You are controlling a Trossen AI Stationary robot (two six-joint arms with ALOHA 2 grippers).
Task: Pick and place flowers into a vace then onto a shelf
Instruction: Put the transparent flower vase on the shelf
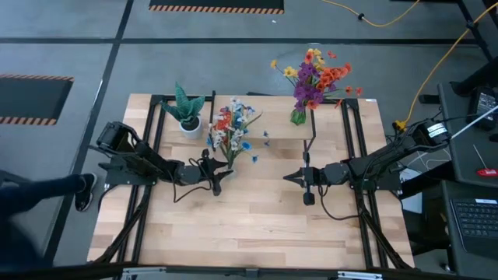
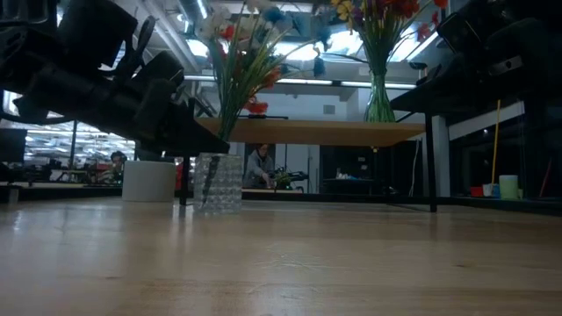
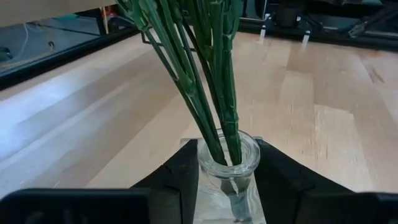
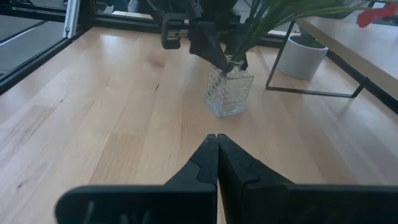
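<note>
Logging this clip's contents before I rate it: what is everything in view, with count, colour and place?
Clear vase: one, patterned glass, on the table near the shelf, holding flowers of red, blue and white.
Second vase: one, greenish glass, on the shelf, with a purple, orange and yellow bouquet.
White pot: one, spiky green plant, far left part of the table.
Table: pale wood.
Person: one, in the room behind.
Left gripper: either side of the clear vase's neck.
Right gripper: shut, empty, mid-table.
</note>
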